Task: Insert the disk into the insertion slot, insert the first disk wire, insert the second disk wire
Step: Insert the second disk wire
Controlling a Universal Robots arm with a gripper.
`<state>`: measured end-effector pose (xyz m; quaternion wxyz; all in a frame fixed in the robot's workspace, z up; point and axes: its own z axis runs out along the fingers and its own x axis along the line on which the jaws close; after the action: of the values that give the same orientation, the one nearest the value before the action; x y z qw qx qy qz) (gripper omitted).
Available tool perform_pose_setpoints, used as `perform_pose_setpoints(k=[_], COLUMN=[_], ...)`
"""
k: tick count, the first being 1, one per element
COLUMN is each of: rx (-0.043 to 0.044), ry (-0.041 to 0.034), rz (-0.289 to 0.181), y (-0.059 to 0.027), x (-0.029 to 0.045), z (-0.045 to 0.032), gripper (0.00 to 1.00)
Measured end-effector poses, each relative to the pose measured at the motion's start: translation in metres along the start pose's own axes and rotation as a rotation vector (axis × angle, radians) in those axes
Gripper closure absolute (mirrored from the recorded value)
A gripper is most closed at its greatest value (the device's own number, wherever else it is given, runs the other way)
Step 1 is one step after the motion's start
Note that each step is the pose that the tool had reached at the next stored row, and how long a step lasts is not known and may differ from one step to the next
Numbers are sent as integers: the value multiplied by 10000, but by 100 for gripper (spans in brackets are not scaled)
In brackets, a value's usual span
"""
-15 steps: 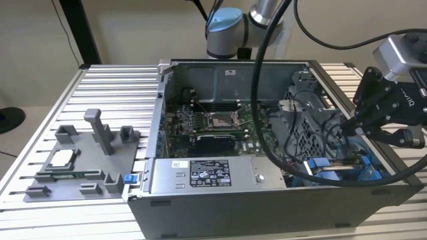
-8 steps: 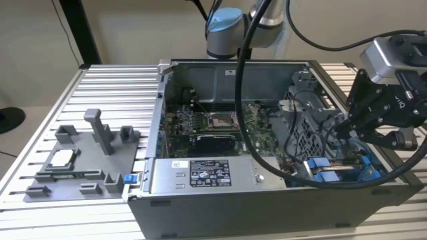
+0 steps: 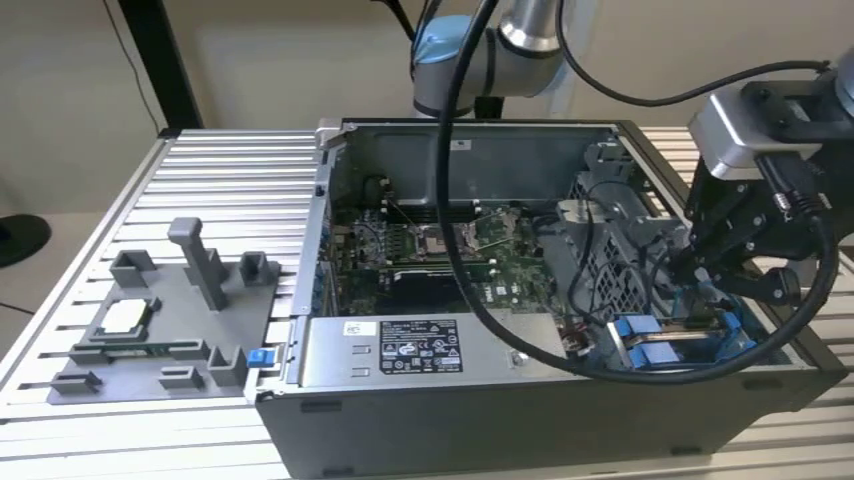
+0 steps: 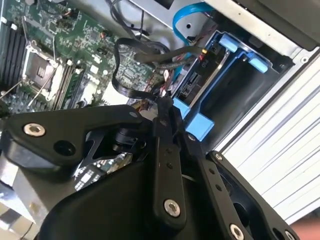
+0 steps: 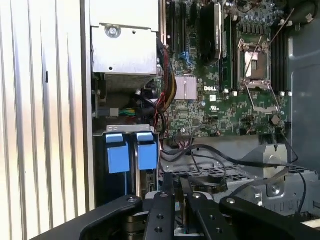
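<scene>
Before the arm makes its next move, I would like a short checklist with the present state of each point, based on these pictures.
1. Silver-grey hard drive in its bright blue plastic carrier sits in the blue-railed drive bay: ok, though full seating cannot be told.
2. Black gripper is near the drive's connector end: ok.
3. Something is held between the fingers: cannot tell.
4. Loose black cable loops close to the gripper: not ok, it may snag.
5. Light blue cable is plugged into the drive: cannot tell.
6. Green motherboard is free of the arm: ok.
</scene>
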<state>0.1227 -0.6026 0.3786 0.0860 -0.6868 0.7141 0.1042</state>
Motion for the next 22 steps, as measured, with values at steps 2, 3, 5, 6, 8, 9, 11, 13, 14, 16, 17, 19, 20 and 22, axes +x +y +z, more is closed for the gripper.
perform_pose_setpoints(k=[2, 3, 5, 6, 8, 9, 11, 13, 14, 16, 17, 19, 20, 22], rx=[317, 479, 747, 814, 881, 904, 944, 984, 1002, 1018, 1018, 1020, 1020, 1020], ry=[45, 75, 147, 220, 433, 547, 835, 1152, 1309, 1608, 1644, 1649, 1650, 1652], rz=[-87, -130, -203, -222, -242, -249, -264, -279, -286, -297, -299, -298, -298, -298], y=[36, 55, 91, 103, 117, 122, 130, 139, 143, 144, 144, 145, 145, 145], x=[2, 3, 6, 7, 8, 8, 9, 12, 12, 13, 13, 14, 14, 13], z=[2, 3, 4, 5, 5, 6, 6, 6, 6, 8, 10, 9, 10, 10], gripper=[100, 100, 100, 100, 100, 100, 100, 100, 100, 100, 100, 100, 100, 100])
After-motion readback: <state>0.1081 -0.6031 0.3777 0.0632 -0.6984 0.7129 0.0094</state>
